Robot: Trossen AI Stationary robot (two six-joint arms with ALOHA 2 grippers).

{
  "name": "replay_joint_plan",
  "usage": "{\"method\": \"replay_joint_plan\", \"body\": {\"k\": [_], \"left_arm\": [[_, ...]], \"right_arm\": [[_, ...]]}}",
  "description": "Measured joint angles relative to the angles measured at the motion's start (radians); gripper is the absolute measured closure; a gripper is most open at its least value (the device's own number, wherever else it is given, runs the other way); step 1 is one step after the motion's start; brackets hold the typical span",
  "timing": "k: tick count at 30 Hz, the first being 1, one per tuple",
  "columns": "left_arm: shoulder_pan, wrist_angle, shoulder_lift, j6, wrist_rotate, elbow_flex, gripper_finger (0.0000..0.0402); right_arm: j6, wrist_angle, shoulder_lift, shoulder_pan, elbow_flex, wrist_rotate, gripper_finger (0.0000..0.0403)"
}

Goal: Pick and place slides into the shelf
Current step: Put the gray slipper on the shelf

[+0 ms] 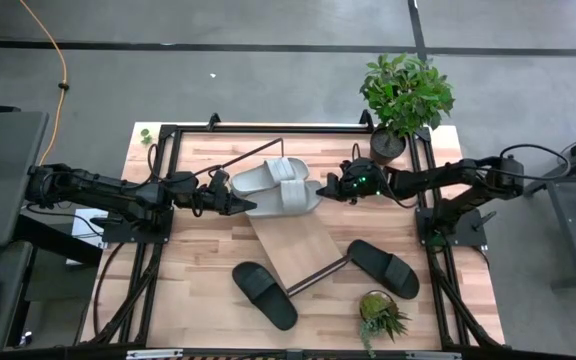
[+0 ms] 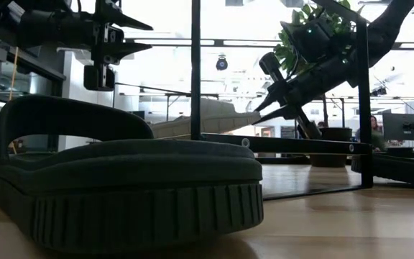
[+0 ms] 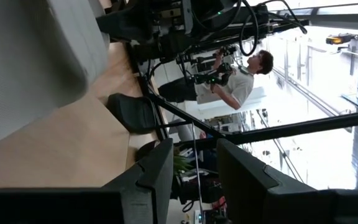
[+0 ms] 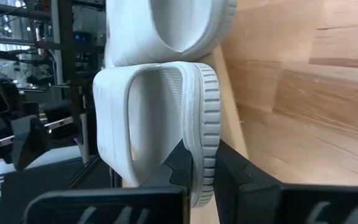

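Counted: 4 slides, 2 light grey slides (image 1: 280, 188) side by side on the far end of the shelf (image 1: 298, 240), 2 black on the tabletop (image 1: 188, 290), 1 black slide (image 1: 264, 294) near the shelf's front-left, the other black slide (image 1: 383, 267) to its right. Shelf's long axis diagonal; grey pair lying crosswise. Right gripper (image 4: 197, 167) reaching in at a downward slant from the right, fingers clamped on a grey slide's sole edge. Left gripper (image 1: 240, 203) stretched level from the left, just beside the grey pair, fingers parted, holding nothing.

Dark jointed arms (image 1: 98, 188) — green lights
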Motion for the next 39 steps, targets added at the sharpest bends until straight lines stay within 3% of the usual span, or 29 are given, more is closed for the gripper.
{"method": "replay_joint_plan", "body": {"k": [13,39], "left_arm": [[0.0,0.0,0.0,0.0,-0.001,0.0,0.0289],[-0.001,-0.001,0.0,-0.001,0.006,0.0,0.0289]], "right_arm": [[-0.053,-0.035,0.137,0.0,0.135,-0.041,0.0389],[-0.026,-0.121,0.138,-0.019,0.134,0.011,0.0389]]}}
